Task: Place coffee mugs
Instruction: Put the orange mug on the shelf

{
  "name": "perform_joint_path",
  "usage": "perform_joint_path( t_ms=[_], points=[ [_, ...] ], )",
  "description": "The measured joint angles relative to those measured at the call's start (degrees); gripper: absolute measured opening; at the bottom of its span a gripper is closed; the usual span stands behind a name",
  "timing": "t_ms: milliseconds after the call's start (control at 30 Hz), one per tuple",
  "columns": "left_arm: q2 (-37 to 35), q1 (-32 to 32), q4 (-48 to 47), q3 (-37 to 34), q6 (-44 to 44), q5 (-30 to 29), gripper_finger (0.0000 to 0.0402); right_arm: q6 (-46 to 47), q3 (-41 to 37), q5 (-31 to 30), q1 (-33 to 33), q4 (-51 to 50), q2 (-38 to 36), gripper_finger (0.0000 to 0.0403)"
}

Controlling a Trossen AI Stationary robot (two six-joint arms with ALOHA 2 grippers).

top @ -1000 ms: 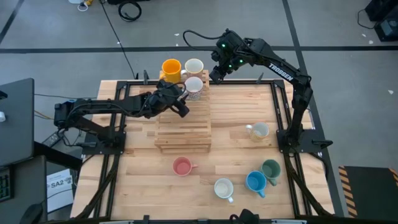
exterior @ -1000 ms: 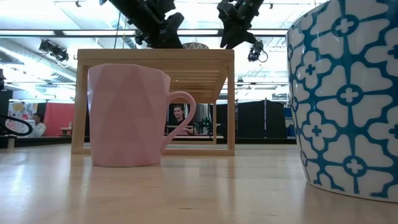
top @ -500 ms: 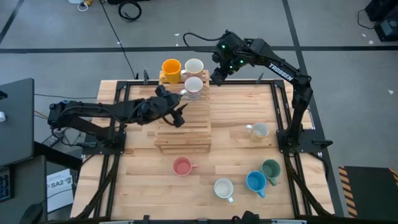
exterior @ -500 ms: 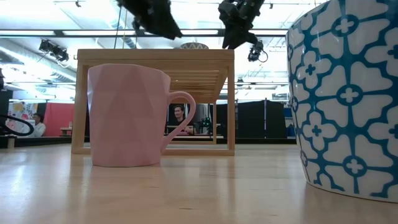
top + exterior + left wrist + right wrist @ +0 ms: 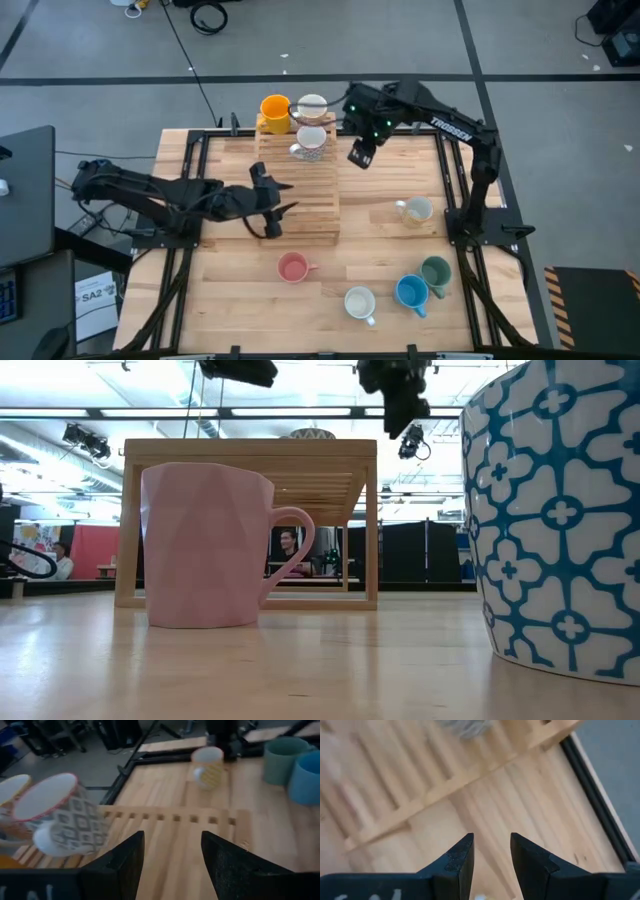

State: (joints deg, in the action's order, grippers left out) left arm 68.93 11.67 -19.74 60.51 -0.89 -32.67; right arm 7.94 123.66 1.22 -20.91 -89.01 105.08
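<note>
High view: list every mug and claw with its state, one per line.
Orange mug: upright on rack, far edge.
White mug: upright beside it.
Patterned mug: upright on rack.
Yellow-patterned mug: on table.
Pink mug: upright on table.
Cream mug: upright on table.
Blue mug: upright, beside green mug.
Left claw: open, empty.
Right claw: open, empty.

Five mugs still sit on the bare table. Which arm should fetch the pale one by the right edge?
Right. Its tool hangs open and empty nearest the pale mug. The left tool, also open and empty, sits across the wooden rack.
</note>
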Motion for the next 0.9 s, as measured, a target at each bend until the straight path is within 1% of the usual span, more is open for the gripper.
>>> perform_joint_path(
  t_ms=[167, 233, 433, 567, 633, 733, 833, 900],
  points=[
    [-0.04, 2.25, -0.03, -0.02, 0.0, 0.0, 0.0204, 1.1, -0.04, -0.36, 4.86, -0.94, -2.38, 0.0133],
    [-0.04, 2.77, -0.39, -0.02, -0.01, -0.04, 0.0204, 1.79, -0.04, -1.46, 6.79, -1.03, -4.08, 0.0133],
    [-0.04, 3.4, -1.31, -0.02, -0.12, -0.02, 0.0204, 7.92, -0.04, -11.59, 12.19, -1.01, -8.51, 0.0133],
    [-0.04, 3.37, -2.04, -0.02, -1.9, -0.08, 0.0204, 10.98, -1.71, -13.82, 14.87, -0.95, -11.86, 0.0133],
    [-0.04, 3.37, -2.53, -0.03, -2.89, -0.09, 0.0204, 13.0, -4.96, -15.81, 15.93, -0.9, -14.23, 0.0133],
    [-0.04, 3.37, -2.82, -0.02, -2.97, -0.09, 0.0204, 17.06, -12.1, -18.83, 17.01, -0.93, -18.61, 0.0133],
    [-0.04, 3.37, -2.89, -0.02, -2.97, -0.07, 0.0204, 21.84, -20.76, -18.96, 17.55, -1.0, -23.84, 0.0133],
    [-0.04, 3.37, -2.89, -0.03, -2.97, -0.07, 0.0204, 25.7, -26.49, -17.76, 17.8, -1.07, -27.51, 0.0133]
  ],
)
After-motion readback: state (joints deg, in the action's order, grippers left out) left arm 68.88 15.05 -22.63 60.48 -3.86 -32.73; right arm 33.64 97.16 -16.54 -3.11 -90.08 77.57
